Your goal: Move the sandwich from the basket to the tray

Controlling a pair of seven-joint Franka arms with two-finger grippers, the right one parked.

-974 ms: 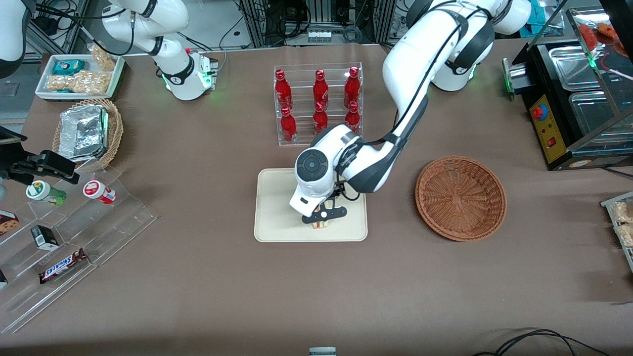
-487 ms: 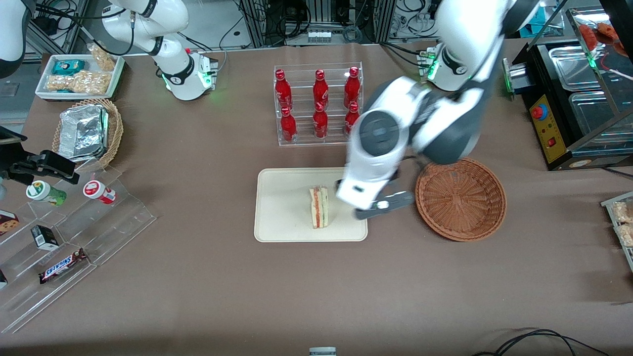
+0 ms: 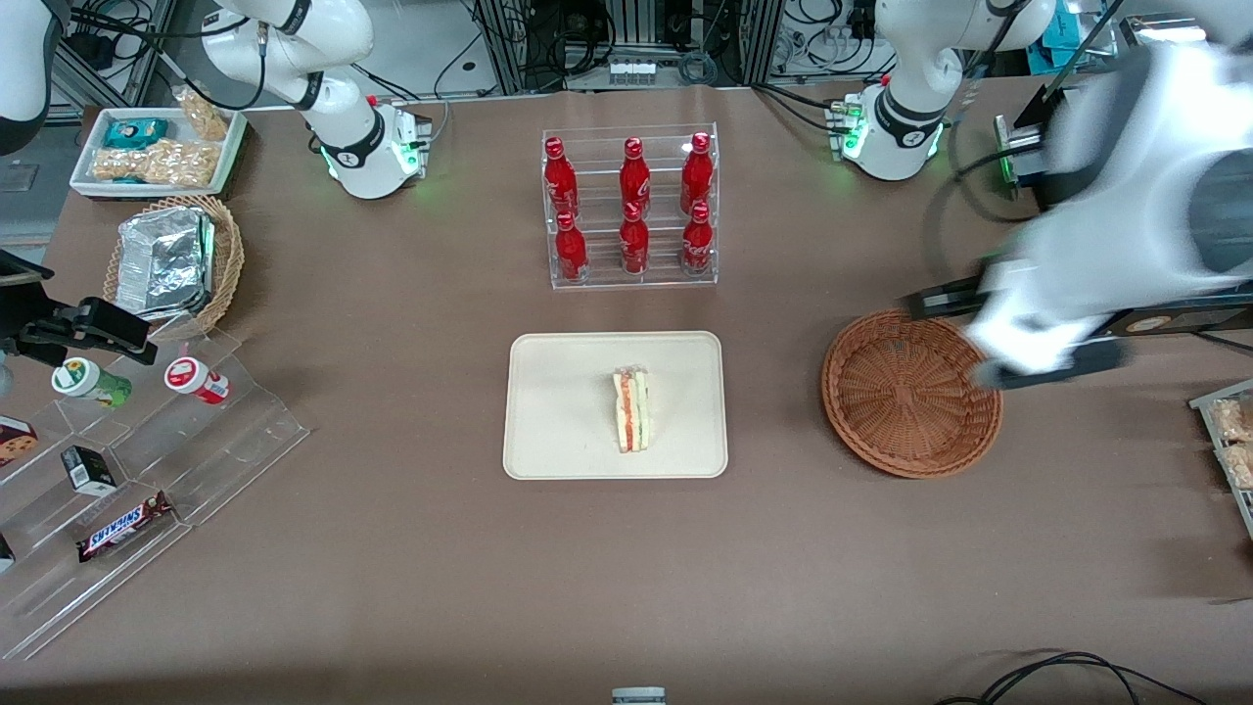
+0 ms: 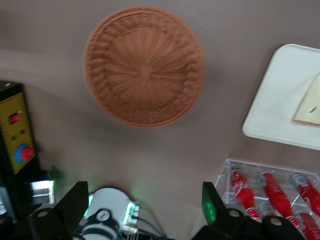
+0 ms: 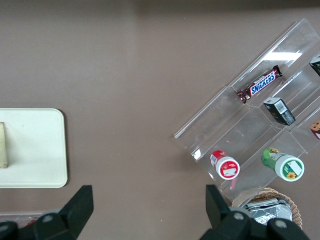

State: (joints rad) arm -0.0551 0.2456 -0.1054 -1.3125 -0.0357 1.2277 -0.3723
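**Sandwich on tray, my gripper up over the basket's edge**

Brown table [image 3: 392, 548] covered in a smooth cloth, cables and metal racks along the room edge farthest from the front camera. The sandwich [image 3: 632, 409] stands on the cream tray [image 3: 548, 431], mid-table, filling layers showing, nothing touching it. My gripper [image 3: 1038, 357] hangs blurred above the rim of the round wicker basket [image 3: 905, 392], toward my working arm's end of the table, well apart from the tray. In my wrist view my fingers [image 4: 75, 205] are spread wide, holding nothing, with the basket [image 4: 145, 65] visible under me with nothing in it and the tray's corner [image 4: 275, 100] with the sandwich [image 4: 309, 107] beside it. Clear rack of red bottles [image 3: 631, 206] sits farther from the front camera than the tray. Black control box [image 3: 1087, 245] with a red button near the basket.
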